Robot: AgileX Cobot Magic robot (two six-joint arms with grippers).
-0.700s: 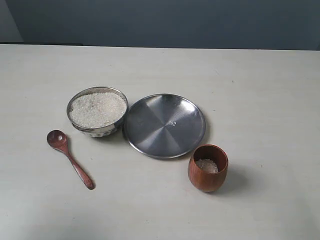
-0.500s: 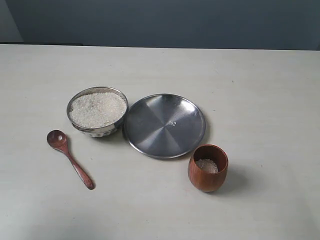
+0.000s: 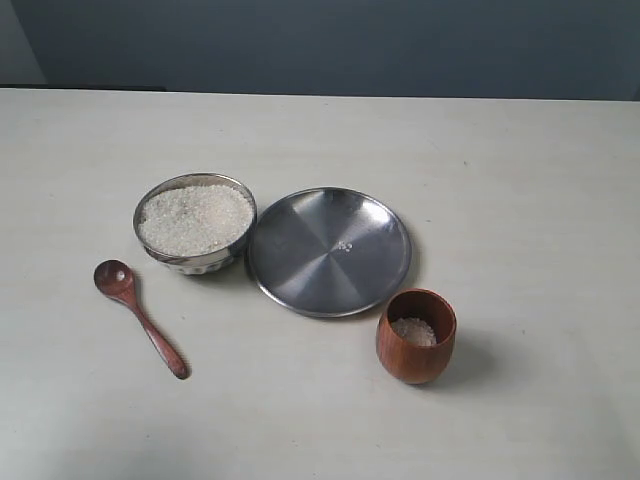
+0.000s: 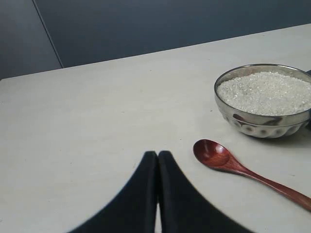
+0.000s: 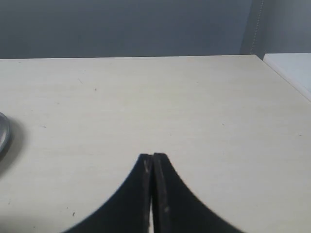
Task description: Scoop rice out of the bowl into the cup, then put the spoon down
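The steel bowl [image 3: 196,224] holds a heap of white rice [image 3: 195,218] at the left of the table. In front of it the wooden spoon [image 3: 140,317] lies flat on the table, head toward the bowl, with a few grains in the head. The reddish-brown cup [image 3: 416,336] stands at the front right with some rice [image 3: 413,331] inside. Neither gripper shows in the exterior view. In the left wrist view my left gripper [image 4: 157,156] is shut and empty, a short way from the spoon [image 4: 243,168] and the bowl [image 4: 266,100]. My right gripper [image 5: 152,157] is shut and empty over bare table.
A wide flat steel plate [image 3: 330,251] lies between bowl and cup, with a few stray grains on it; its edge [image 5: 3,134] shows in the right wrist view. A white surface [image 5: 291,68] lies beyond the table edge there.
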